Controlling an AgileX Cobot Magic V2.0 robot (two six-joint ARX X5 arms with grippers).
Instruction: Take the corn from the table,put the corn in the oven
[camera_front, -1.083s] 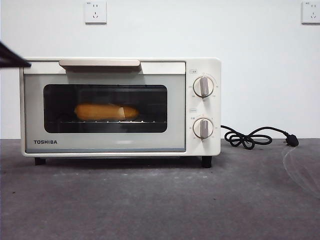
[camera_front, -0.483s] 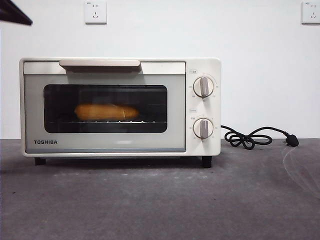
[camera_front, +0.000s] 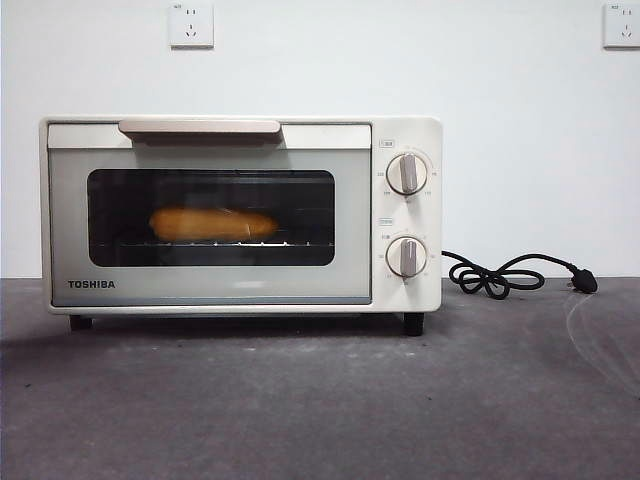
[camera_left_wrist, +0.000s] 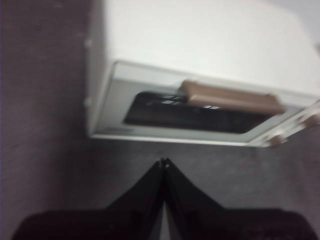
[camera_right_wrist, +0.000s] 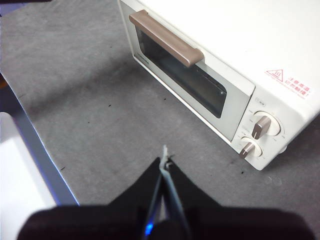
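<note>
Corn (camera_front: 213, 224) lies inside the shut oven (camera_front: 240, 213), glossy, stiff, likely slippery; best gripped mid-cob. Left hand (camera_left_wrist: 163, 162) and right hand (camera_right_wrist: 165, 162) both clenched, holding nothing.

Even, soft light throughout; the left wrist view is blurred, the others sharp.

From my remote station this reads as a lab or test bench, not a lived-in kitchen; I see a bare white wall (camera_front: 520, 150) with two plain wall sockets (camera_front: 191, 24) high up; the table (camera_front: 320, 400) is covered in a dark grey mat whose edge shows in my right wrist view; a single toaster oven (camera_front: 240, 215) stands alone on it, its black cord (camera_front: 510, 273) lying unplugged beside it; no cupboards, no sink, no dishes.
</note>
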